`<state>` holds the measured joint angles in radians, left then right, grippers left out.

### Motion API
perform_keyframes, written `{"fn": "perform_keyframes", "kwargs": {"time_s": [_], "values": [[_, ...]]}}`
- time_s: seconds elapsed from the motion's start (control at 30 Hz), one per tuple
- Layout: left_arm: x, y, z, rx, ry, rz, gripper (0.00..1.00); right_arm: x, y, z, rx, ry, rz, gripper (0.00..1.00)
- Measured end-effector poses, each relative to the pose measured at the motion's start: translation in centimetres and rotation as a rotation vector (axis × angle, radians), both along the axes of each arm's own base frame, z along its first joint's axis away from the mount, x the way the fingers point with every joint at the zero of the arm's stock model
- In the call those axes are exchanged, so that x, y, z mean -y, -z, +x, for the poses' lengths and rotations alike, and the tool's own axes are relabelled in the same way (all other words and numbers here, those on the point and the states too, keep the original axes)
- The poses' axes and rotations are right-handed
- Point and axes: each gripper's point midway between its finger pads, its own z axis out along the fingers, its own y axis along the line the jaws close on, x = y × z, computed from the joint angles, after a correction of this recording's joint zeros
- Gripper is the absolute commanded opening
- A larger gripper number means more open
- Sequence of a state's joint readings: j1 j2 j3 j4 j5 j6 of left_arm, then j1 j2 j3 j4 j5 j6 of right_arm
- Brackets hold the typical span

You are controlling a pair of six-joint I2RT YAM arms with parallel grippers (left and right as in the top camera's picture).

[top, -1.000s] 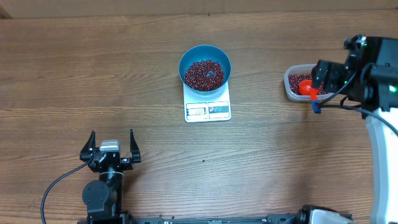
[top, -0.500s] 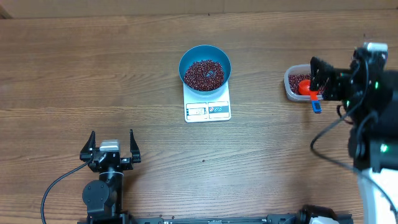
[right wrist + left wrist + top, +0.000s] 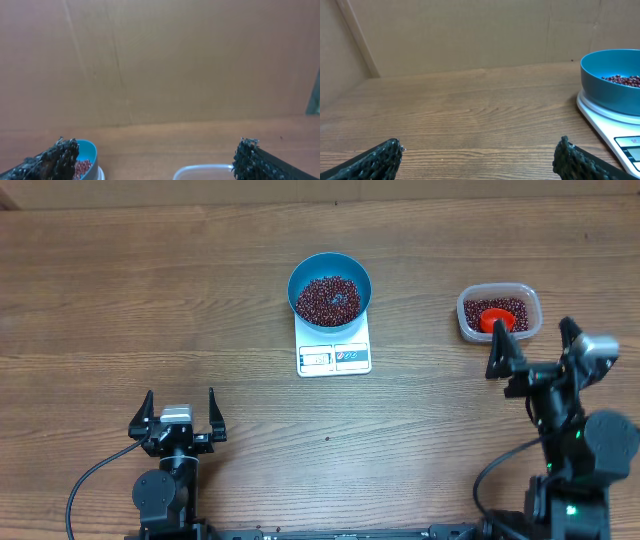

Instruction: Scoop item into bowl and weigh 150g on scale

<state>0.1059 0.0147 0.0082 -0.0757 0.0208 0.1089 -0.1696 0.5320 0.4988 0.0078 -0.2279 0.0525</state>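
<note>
i am drawing my right end effector (image 3: 533,340) back toward my own side of the desk (image 3: 150,280), and that is the change worth noting: a second ago it was hanging over the clear tub (image 3: 534,294) with the orange scoop (image 3: 492,320) under it. now it is sitting just short of the tub's near edge with its fingers spread wide and nothing between them. the scoop is lying inside the tub on what is left of the supply, so i am no longer holding it. my left end effector (image 3: 180,395) is resting where it was, low on the left and well apart from everything, its fingers also standing wide apart and empty. the beans (image 3: 328,298) i am meant to weigh are lying in a loose heap in the blue bowl (image 3: 298,274), and the bowl is sitting on the white scale (image 3: 335,358), covering its far end while the display edge is facing me. i am reading this retreat as a sign that the scooping is finishing, or at least pausing. whether the heap is reaching the target weight i cannot tell, since the display is too small to read from above and is cut off in my left wrist view. if it is falling short, i am going to need the scoop again.
</note>
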Motion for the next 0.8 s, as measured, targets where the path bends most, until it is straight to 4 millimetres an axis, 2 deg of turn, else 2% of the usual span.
{"fn": "perform_keyframes", "kwargs": {"time_s": [0.37, 0.7, 0.8], "values": [[0.0, 0.0, 0.0, 0.0, 0.0, 0.0, 1.0, -0.7, 2.8, -2.8, 0.17, -0.009, -0.028, 1.0], [0.0, 0.0, 0.0, 0.0, 0.0, 0.0, 0.99, -0.9, 6.7, -3.9, 0.2, -0.008, -0.033, 1.0], [0.0, 0.0, 0.0, 0.0, 0.0, 0.0, 1.0, -0.6, 8.2, -4.0, 0.16, 0.01, -0.024, 1.0]]}}
